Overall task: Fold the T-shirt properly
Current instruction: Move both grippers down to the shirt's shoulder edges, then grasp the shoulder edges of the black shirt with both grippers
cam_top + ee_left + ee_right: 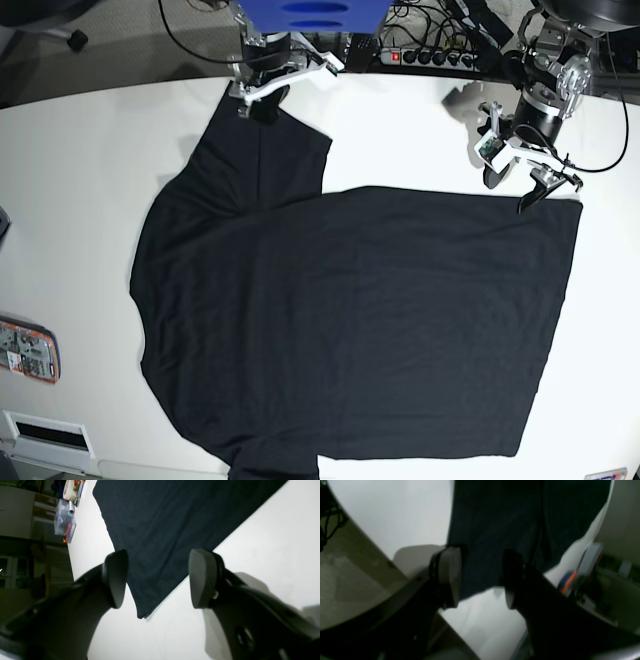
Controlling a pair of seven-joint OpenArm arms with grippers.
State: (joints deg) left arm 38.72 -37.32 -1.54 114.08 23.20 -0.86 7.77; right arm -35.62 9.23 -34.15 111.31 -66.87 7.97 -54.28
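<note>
- We see the T-shirt (350,320) spread flat and black over most of the white table (70,170), its hem toward the right side of the base view and one sleeve reaching up to the table's far edge.
- Our left claw (515,185) hangs at the far right corner of the shirt, just over the point where hem and side edge meet.
- In the left wrist view its two fingers (116,577) stand clearly apart, with nothing between them but the corner of the cloth (160,530) lying on the table below; that corner ends in a point between the fingers.
- The fingertips do not touch the cloth.
- Our right claw (262,100) sits at the far edge of the table, over the end of the upper sleeve.
- In the right wrist view its fingers (450,577) are also apart, and the dark cloth (495,530) fills the gap behind them, with the sleeve's edge running just under the tips; nothing is clamped that we can see, though this view is dim and blurred.
- A small clear box (64,521) with orange bits inside lies near the table's edge, well apart from the shirt, with a roll of tape (70,490) beyond it.
- A power strip (430,55) and cables lie behind the table between the two arms.
</note>
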